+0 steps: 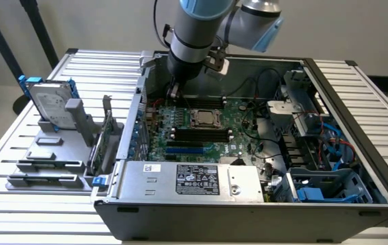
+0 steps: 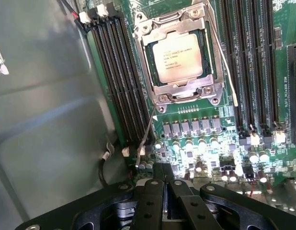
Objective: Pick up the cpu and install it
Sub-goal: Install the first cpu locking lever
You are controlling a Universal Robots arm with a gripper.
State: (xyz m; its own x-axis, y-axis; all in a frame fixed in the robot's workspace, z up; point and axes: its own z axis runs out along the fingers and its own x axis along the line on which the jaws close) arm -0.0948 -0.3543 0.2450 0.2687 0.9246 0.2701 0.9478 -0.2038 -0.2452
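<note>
Your gripper (image 2: 163, 181) is closed with nothing in it, above the green circuit board (image 2: 186, 114). The cpu (image 2: 179, 57) lies in its metal-framed socket (image 2: 186, 92), apart from the gripper.

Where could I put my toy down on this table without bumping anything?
The white slatted table is bare on the exterior view's right of the open grey computer case, and beyond the silver hard drive in its blue frame. Inside the case it is crowded: green motherboard, cables and the robot's black fingers.
</note>
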